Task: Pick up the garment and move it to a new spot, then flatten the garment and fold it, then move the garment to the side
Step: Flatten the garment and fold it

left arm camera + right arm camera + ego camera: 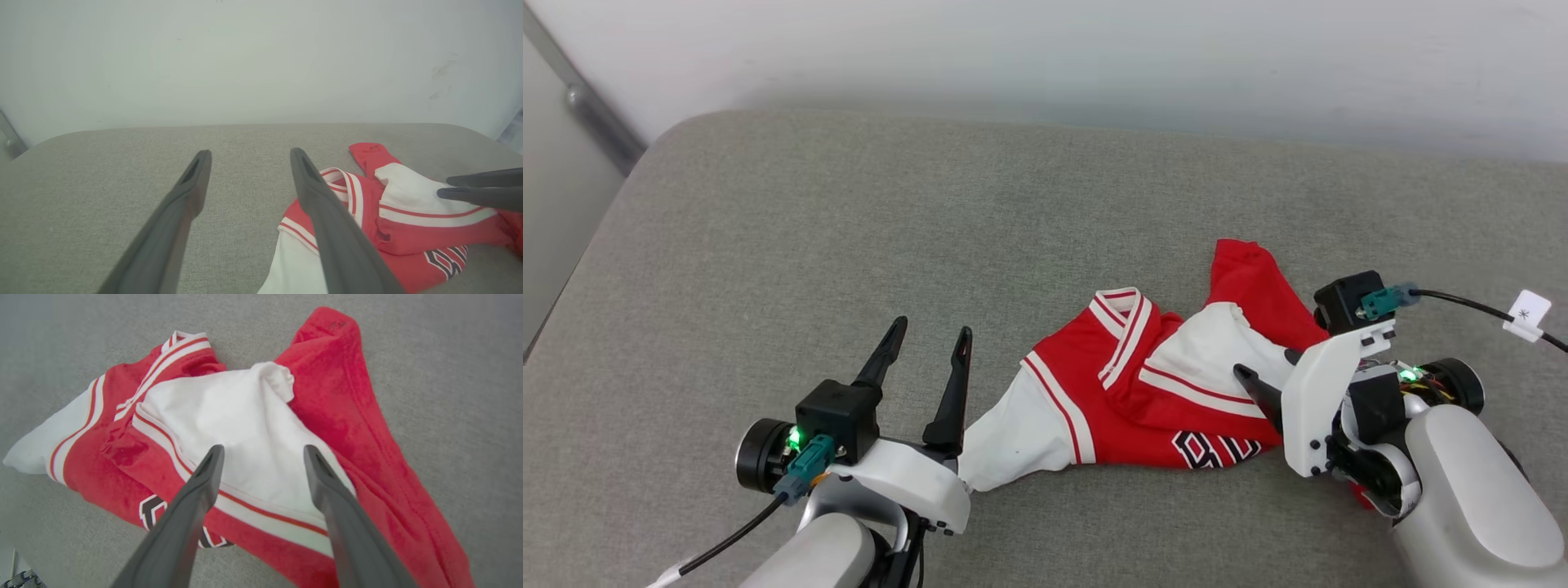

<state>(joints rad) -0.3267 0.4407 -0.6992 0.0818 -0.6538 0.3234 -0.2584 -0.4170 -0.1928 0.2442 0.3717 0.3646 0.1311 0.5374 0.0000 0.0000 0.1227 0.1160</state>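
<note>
The right gripper [263, 449] has its two dark fingers spread apart with nothing between them. It points down at the white sleeve [245, 424] that lies on top of the shirt [1127, 400]. From the head view its fingertips sit over the right part of the cloth, and I cannot tell whether they touch it. The left gripper [929, 333] is also spread wide and empty, over the bare grey cushion [849, 204], just left of the shirt's other white sleeve [1013, 433]. The shirt lies crumpled in a heap on the cushion between the two grippers. Its striped collar [1123, 327] is turned up, a red flap [1250, 278] sticks out toward the far side, and part of the black lettering [1213, 449] shows at the near edge. A pale wall [1094, 49] stands behind the cushion.
</note>
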